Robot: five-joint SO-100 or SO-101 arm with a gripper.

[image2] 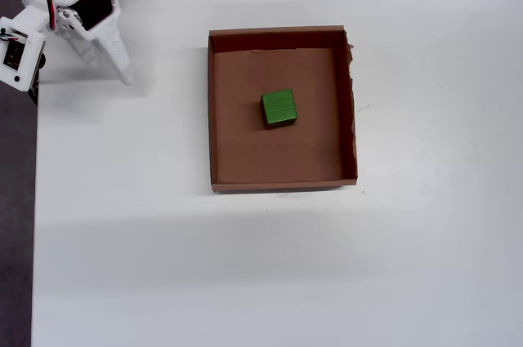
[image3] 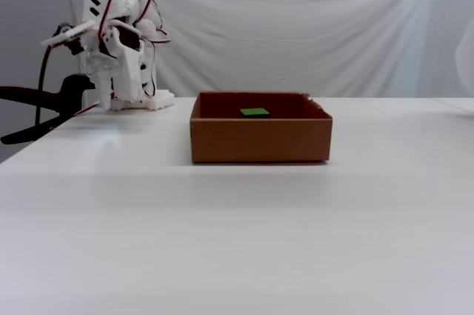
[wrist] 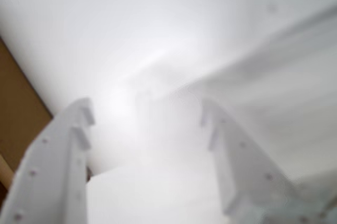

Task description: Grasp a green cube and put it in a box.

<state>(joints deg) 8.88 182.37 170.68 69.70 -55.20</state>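
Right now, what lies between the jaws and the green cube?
In the overhead view, bare white table, then the box's left wall, separates the gripper from the green cube, which sits inside the box.

white table [image2: 245, 282], white cloth backdrop [image3: 296, 33], black clamp [image3: 44, 107].

The green cube [image2: 279, 108] lies flat near the middle of the brown cardboard box [image2: 215, 110].
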